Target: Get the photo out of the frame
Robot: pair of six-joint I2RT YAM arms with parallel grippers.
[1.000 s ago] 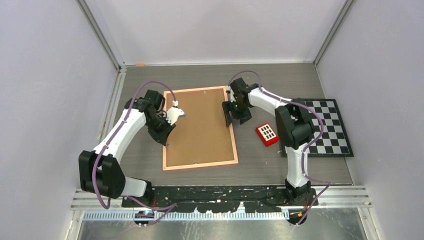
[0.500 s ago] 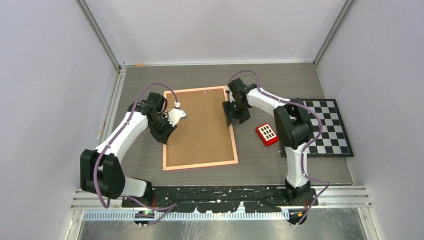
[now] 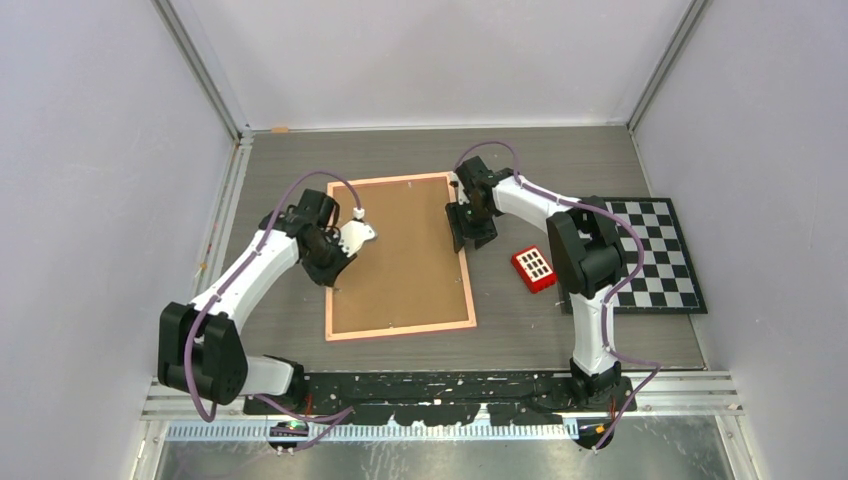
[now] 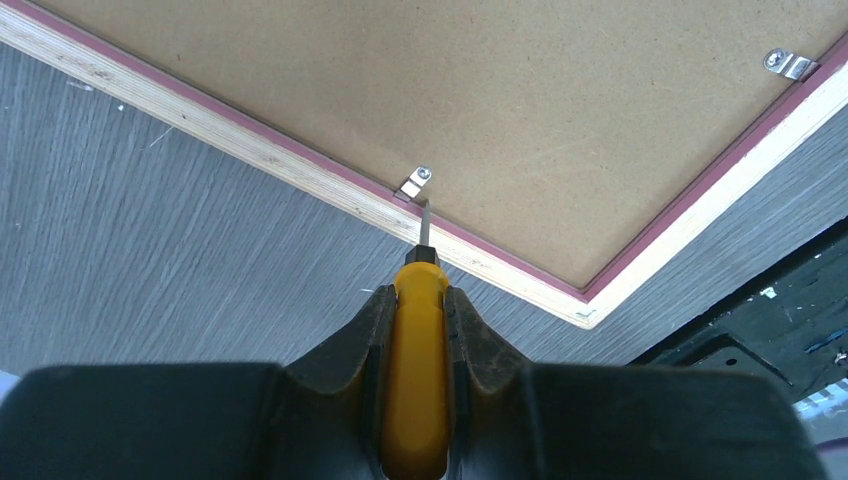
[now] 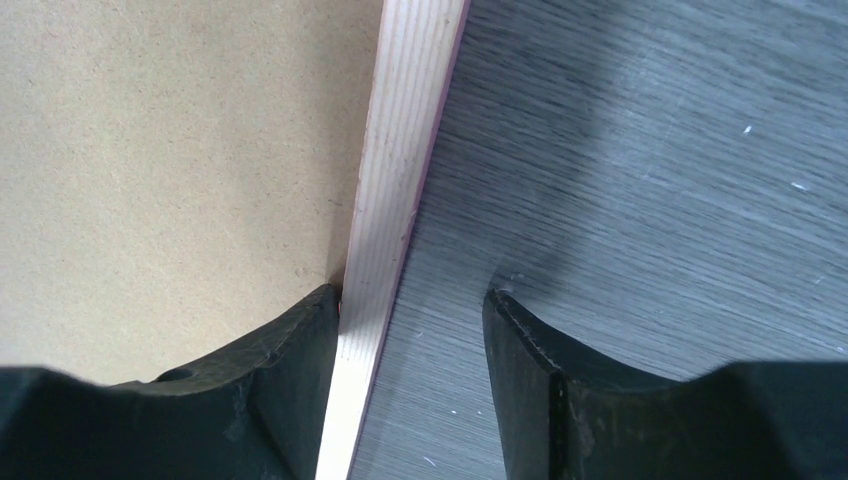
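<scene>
- Yellow-handled screwdriver (image 4: pixel 418 340) sits pinched between the fingers of the left gripper (image 4: pixel 420 296), blade pointing forward out of the grip.
- Just past the blade tip lies a small metal clip (image 4: pixel 415 183), screwed to the backing panel at the left long rim of the frame (image 3: pixel 400 329). Tip and clip are at least very close; I cannot tell whether they touch.
- That is the relation the coming move turns on, as I judge it: the clip lies dead ahead along the blade's axis, and the left arm is plainly the nearer one to it.
- Face down on the table (image 3: pixel 540 160), the frame has its brown backing panel (image 3: pixel 410 260) up and its long axis running from the near side to the far side. A second clip (image 4: pixel 790 64) shows at the near short rim.
- No part of the photo shows (presumably it is under the panel, inside the frame).
- Over the right long rim, the right gripper (image 5: pixel 410 296) is spread wide: one finger on the panel against the rim, the other on the table, apart from the frame. It probably steadies the frame.
- Right of the frame lie a red block (image 3: pixel 533 268) and a checkerboard (image 3: pixel 665 250).
- Against the view a second ago, the left wrist has crept slightly nearer the rim; the right arm and frame look unmoved.
</scene>
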